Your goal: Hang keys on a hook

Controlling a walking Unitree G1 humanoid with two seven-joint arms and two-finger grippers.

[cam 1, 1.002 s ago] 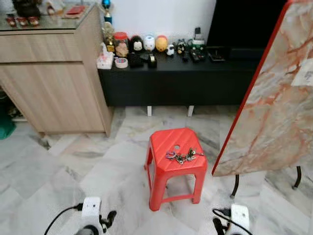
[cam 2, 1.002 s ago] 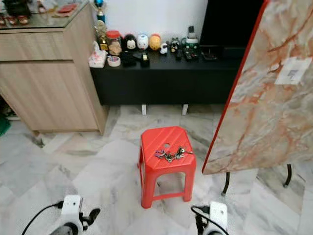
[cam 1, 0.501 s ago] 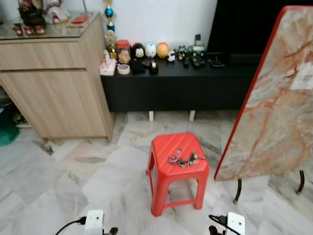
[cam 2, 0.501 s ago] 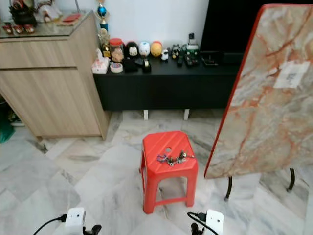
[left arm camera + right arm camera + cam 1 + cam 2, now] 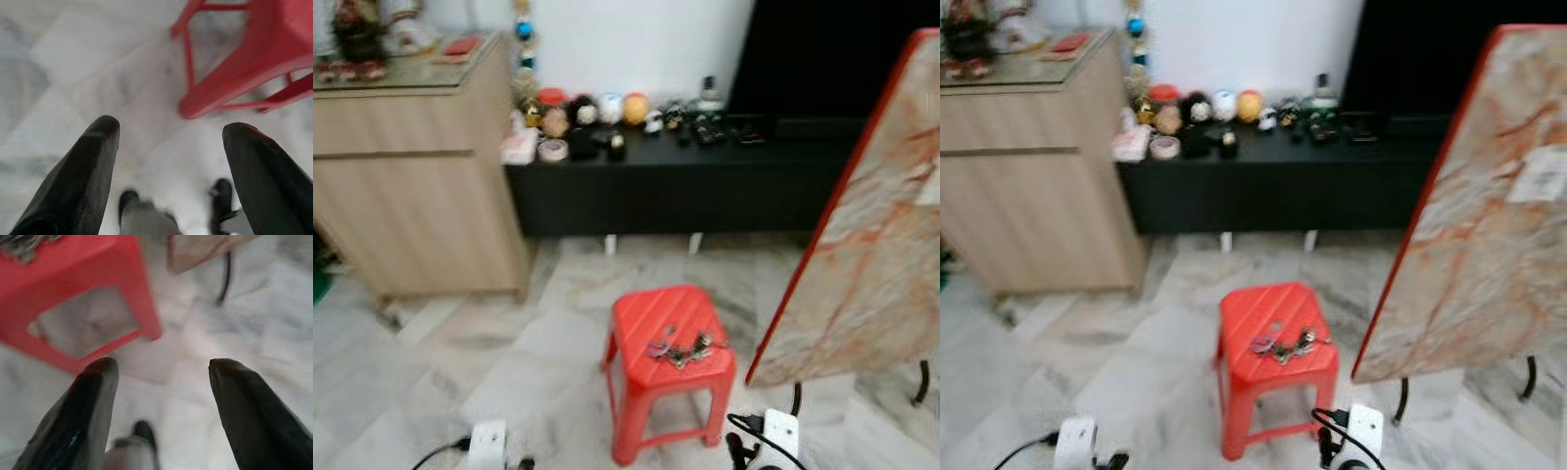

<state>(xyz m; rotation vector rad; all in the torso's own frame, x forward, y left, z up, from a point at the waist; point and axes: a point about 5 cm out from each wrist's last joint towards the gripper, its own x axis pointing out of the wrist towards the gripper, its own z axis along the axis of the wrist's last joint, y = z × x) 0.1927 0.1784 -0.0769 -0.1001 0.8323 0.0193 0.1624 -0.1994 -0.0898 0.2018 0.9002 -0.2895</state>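
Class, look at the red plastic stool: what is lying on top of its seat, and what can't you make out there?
On the red stool lies a bunch of keys with a purplish ring, beside the seat's small centre hole. The frame is blurred, so the number of keys cannot be told, and whatever the bunch covers is hidden.

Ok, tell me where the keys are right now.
The keys lie on top of the red stool on the floor straight ahead, beside the tilted marble tabletop on the right.

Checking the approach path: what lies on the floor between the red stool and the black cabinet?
Only bare marble floor lies between the stool and the black cabinet, as the left eye view shows, though blurred.
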